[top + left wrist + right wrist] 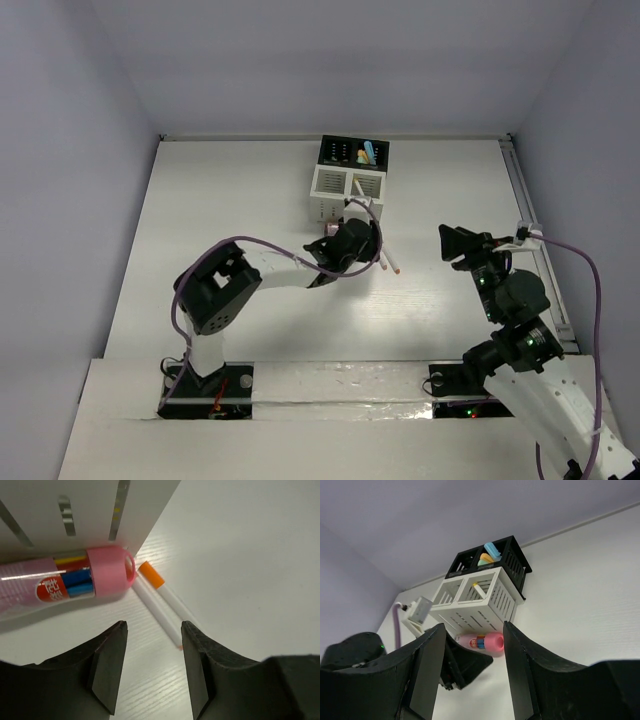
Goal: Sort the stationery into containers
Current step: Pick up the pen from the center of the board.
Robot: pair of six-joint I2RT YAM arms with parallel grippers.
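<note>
The organiser stands at the table's far middle: a white slotted box (345, 184) joined to a black box (350, 152). The black box holds blue and orange markers (367, 154). A white stick (480, 590) leans in the white box. A fat pink cylinder (65, 582) lies against the white box's front wall (85, 505). Two thin white sticks (159, 611), one orange-capped (151, 574), lie beside it on the table. My left gripper (153, 627) is open and empty, low over the table just short of the sticks and cylinder. My right gripper (472, 630) is open and empty, to the right, facing the organiser.
The left arm (260, 270) stretches from its base toward the organiser. A rail (535, 215) runs along the table's right edge. Walls close the back and both sides. The left gripper shows in the right wrist view (462, 662) in front of the pink cylinder (482, 642).
</note>
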